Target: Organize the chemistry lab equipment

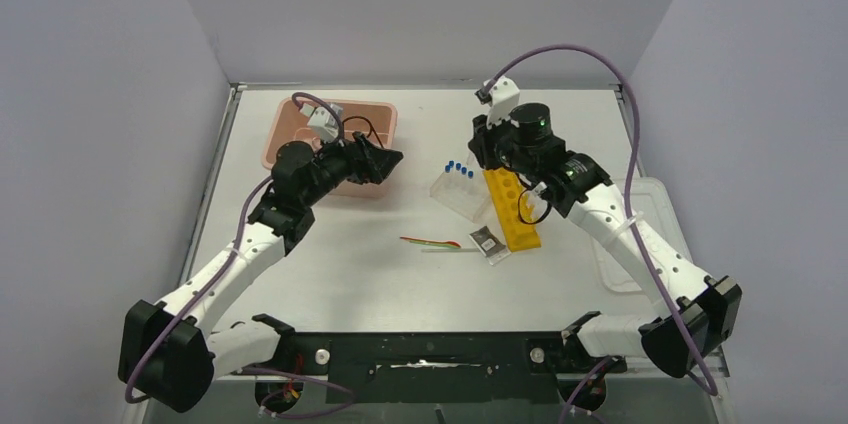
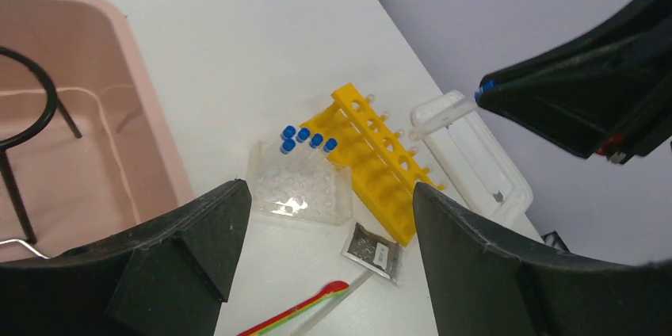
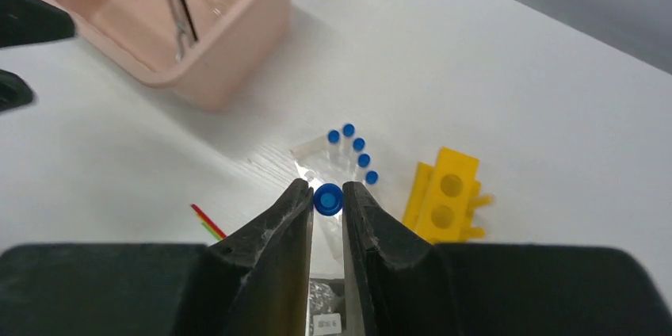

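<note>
Clamping one tube (image 3: 327, 199), five tubes (image 3: 358, 144) racked

Pink tub (image 1: 285, 124) far left on the table (image 1: 350, 264), white lid (image 2: 483, 166) at right.

L arm (image 1: 250, 244): reaching fwd over pink tub (image 1: 283, 134), near-right corner.
L gripper (image 2: 325, 217): gaping wide, empty.
R arm (image 1: 630, 234): extending well right of tub.
R gripper (image 3: 326, 193): pinching blue-capped tube (image 3: 327, 199).
</note>
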Action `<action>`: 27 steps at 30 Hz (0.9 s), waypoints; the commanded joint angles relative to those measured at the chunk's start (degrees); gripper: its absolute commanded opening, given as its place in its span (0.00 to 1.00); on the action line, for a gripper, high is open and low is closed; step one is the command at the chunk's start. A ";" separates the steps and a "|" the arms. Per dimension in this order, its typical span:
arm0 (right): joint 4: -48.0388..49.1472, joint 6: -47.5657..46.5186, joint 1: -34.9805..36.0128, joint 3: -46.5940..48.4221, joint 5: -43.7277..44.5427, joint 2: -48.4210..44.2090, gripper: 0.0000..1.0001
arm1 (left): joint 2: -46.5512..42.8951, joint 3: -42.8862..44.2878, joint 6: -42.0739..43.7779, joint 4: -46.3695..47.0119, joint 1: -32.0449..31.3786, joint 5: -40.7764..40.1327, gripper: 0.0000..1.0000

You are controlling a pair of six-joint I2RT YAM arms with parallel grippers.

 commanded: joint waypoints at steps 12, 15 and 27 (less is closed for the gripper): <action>17.60 -1.78 -1.44 -17.32 11.24 3.39 0.07 | 4.35 -0.92 -5.40 7.35 2.44 -1.61 0.75; 19.98 -1.25 -1.51 -18.30 10.76 4.34 0.07 | 4.74 -1.42 -5.27 7.89 2.74 -1.32 0.75; 27.54 -0.76 -3.90 -22.42 8.62 6.77 0.05 | 3.94 -3.26 -5.06 9.62 3.23 -1.89 0.75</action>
